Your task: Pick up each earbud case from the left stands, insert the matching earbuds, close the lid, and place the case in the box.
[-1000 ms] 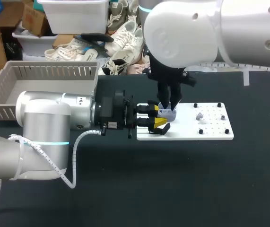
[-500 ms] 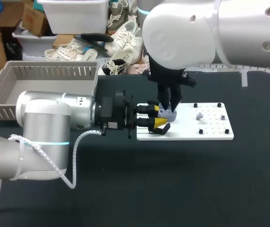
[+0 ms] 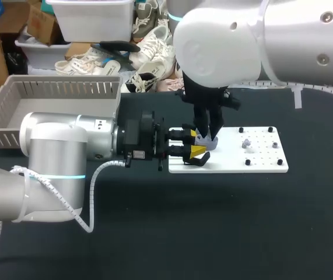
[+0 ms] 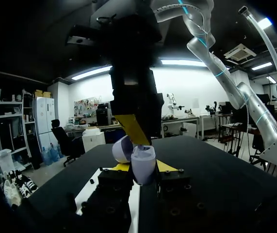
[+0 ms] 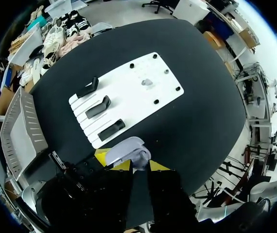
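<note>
— Where is the case sitting?
— Your left gripper (image 3: pixel 194 143) is pinching the lavender earbud case (image 4: pixel 143 165) between its yellow tips, with the lid (image 4: pixel 122 148) standing open to one side.
— And my other tool?
— Your right gripper (image 5: pixel 140 166) is hanging right over the case's open mouth; it is pinching something.
— What is lying around them?
— A white board (image 5: pixel 128 94) is lying under both, carrying three black stands (image 5: pixel 99 107) and, beyond them, a small earbud (image 5: pixel 147 82). The grey box (image 3: pixel 49 96) is sitting well behind the left gripper.

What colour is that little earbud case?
Pale lilac; the case shows best in the left wrist view.
</note>
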Controlling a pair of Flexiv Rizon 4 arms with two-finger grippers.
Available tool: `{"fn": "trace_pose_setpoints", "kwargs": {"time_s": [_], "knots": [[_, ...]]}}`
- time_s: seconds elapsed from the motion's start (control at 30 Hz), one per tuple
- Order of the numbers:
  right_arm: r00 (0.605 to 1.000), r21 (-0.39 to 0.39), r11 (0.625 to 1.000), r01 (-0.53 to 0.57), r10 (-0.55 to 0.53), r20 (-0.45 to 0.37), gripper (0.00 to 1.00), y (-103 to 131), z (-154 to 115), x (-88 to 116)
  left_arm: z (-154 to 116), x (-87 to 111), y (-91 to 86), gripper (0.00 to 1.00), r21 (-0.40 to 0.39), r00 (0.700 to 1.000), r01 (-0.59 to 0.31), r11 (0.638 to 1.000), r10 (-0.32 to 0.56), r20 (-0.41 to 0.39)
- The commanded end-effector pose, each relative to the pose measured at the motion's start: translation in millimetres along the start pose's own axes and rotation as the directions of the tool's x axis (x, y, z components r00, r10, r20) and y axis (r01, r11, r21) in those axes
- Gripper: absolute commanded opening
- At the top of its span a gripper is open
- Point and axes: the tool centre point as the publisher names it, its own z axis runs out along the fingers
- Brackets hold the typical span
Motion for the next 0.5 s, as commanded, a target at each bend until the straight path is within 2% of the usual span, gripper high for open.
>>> {"fn": "trace_pose_setpoints", "kwargs": {"time_s": [0.03,0.37,0.5], "knots": [[1.0,0.005,1.0,-0.003,0.003,-0.002,0.14,-0.1,0.5,-0.2,-0.6,0.6,0.7,0.0,-0.002,1.0,-0.001,1.0,0.001,0.002],[1.0,-0.01,1.0,-0.006,0.006,0.002,0.32,-1.8,-1.6,0.3,-0.6,0.6,0.7,0.0,-0.002,1.0,-0.001,1.0,0.001,0.002],[1.0,-0.028,1.0,-0.008,0.009,0.007,0.32,-4.5,-4.9,1.5,-0.6,0.6,0.7,0.0,-0.002,1.0,-0.001,1.0,0.001,0.002]]}}
